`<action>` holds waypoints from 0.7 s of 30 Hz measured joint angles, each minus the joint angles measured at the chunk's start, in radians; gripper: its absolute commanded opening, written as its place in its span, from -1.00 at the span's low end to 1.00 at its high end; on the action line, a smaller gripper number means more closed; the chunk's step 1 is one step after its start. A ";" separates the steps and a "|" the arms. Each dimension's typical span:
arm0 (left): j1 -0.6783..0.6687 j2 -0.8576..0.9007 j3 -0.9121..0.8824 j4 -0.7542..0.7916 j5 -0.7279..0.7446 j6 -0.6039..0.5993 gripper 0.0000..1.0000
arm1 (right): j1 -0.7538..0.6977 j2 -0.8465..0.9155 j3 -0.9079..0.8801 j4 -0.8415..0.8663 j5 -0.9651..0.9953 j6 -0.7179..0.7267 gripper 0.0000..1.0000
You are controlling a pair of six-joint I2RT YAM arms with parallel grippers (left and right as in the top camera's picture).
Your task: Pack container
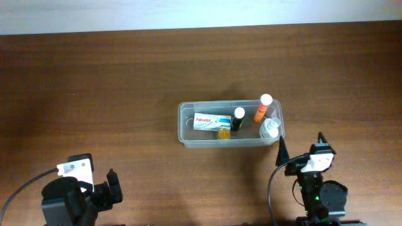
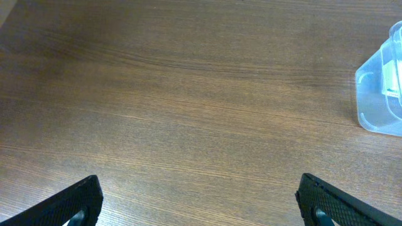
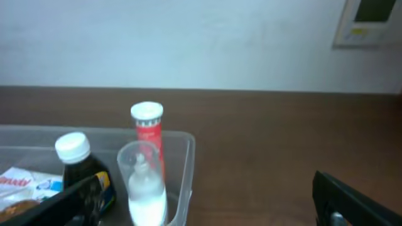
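The clear plastic container (image 1: 186, 135) sits at the middle of the table. Inside it lie a white Panadol box (image 1: 208, 120), a dark bottle with a white cap (image 1: 237, 118), an orange tube with a white cap (image 1: 262, 108), a clear bottle (image 1: 270, 129) and a small yellow-capped item (image 1: 223, 134). My left gripper (image 2: 198, 204) is open and empty at the front left, far from the container (image 2: 377, 94). My right gripper (image 3: 207, 207) is open and empty, just in front of the container's right end (image 3: 185, 169), where the clear bottle (image 3: 146, 182), orange tube (image 3: 149, 129) and dark bottle (image 3: 85, 172) show.
The brown wooden table (image 1: 94, 94) spreads all around the container. A pale wall (image 3: 188, 37) rises behind the table's far edge.
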 measured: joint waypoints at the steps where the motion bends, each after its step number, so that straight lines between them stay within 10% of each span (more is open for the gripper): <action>1: 0.000 0.000 0.000 -0.001 0.000 0.000 0.99 | 0.001 0.000 0.000 0.001 -0.005 -0.001 0.97; 21: 0.000 0.000 0.000 0.000 0.000 0.000 0.99 | 0.001 0.000 0.000 0.001 -0.018 0.000 0.97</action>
